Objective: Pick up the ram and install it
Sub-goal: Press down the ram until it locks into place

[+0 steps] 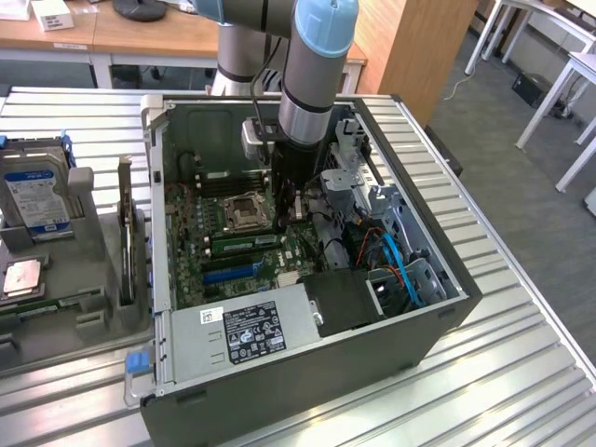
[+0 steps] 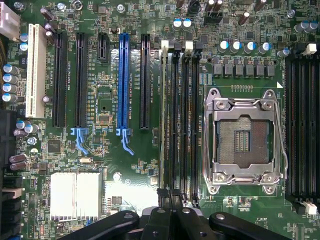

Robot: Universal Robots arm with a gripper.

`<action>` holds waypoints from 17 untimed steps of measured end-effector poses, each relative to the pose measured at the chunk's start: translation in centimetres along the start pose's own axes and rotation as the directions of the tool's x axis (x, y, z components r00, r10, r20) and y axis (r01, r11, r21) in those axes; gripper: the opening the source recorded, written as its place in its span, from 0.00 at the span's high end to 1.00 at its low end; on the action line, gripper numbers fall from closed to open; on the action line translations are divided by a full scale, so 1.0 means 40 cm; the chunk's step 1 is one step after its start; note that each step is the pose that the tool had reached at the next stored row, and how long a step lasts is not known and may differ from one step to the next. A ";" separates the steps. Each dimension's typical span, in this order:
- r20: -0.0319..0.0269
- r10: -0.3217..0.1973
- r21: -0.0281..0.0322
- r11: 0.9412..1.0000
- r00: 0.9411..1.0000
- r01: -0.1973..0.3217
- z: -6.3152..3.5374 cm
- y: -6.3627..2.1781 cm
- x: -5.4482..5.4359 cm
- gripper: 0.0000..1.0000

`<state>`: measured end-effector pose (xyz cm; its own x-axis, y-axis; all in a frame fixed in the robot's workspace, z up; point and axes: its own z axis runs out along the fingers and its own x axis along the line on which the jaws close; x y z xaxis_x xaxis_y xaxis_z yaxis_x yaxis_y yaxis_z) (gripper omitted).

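Beside the CPU socket (image 2: 246, 141), ram (image 2: 163, 117) seated edge-on; hand (image 2: 172, 220) closed.

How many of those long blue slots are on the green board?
1: the blue slot stands among the black slots, beside the memory slots next to the processor socket. Others may be hidden.

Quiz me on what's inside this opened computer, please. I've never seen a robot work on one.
1. True or false: the CPU socket on the motherboard has no chip in it.
2. The gripper is nearest to: A) the memory slots beside the socket, B) a coffee cup, C) a keyboard.
3. What colour is the one long expansion slot that stands out among the black ones?

Key: 1 true; 2 A; 3 blue.
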<state>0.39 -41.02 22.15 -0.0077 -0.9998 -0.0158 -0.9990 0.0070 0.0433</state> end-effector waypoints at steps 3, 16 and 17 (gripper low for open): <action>0.000 0.000 0.000 1.000 1.000 0.000 0.000 0.000 0.000 0.90; 0.000 0.000 0.000 1.000 1.000 0.000 0.000 0.000 0.000 0.90; 0.000 0.000 0.000 1.000 1.000 0.000 0.000 0.000 0.000 0.90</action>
<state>0.39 -41.02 22.15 -0.0077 -0.9998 -0.0158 -0.9990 0.0070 0.0432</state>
